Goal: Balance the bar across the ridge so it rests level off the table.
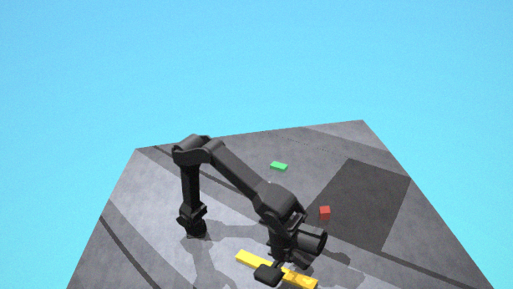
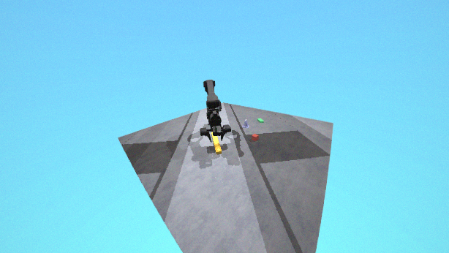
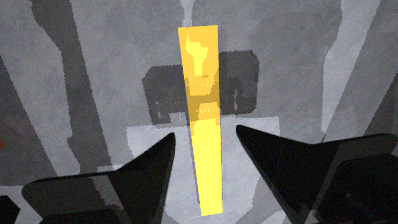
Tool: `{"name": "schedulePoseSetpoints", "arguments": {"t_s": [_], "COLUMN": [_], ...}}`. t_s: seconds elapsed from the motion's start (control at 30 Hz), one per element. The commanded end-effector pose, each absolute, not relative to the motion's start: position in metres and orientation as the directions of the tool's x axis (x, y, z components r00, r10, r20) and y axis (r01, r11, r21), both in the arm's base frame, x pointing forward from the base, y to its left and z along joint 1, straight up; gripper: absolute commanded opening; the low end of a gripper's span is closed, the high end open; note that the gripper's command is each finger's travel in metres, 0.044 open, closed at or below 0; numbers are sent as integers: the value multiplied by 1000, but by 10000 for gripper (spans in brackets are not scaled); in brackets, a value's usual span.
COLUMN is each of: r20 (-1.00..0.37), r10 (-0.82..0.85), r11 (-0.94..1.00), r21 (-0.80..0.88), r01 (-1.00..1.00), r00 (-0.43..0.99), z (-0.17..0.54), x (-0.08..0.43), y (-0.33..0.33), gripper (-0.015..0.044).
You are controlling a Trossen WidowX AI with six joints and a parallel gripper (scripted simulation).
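Tabletop: grey, with lighter and darker bands.
Arm: black, bent over toward the tabletop's near edge in the top view.
Bar: yellow, lying flat on the tabletop near that edge, running lengthwise between the two fingers.
Gripper: jaws apart, straddling the bar with gaps on both sides, holding nothing.
Red block: well apart from the bar.
Green block: farther back.
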State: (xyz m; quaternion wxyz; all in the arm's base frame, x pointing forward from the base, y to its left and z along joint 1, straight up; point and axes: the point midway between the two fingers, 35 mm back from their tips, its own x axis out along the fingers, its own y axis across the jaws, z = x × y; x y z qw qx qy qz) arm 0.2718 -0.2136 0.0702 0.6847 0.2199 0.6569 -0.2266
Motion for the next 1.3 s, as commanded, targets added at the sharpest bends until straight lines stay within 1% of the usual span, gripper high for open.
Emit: {"name": "schedulePoseSetpoints", "arguments": {"t_s": [0.0,0.27,0.7,0.9,1.13,1.27], "r20": [-999,-999,-999,-999,-999,-999], "r10": [-21,-21,-21,-17,-17,-17], "r11": [804,804,804,801,801,801], "r21": [-1,-1,-1,4,4,3], "r01": [595,595,595,599,599,599], "r00": [27,26,26,29,29,29], "z": [63,51,51,51,51,57], "x": [271,271,271,271,271,272], "y": [-214,-214,-214,-213,-213,-214], "gripper": [315,315,315,157,111,6]}}
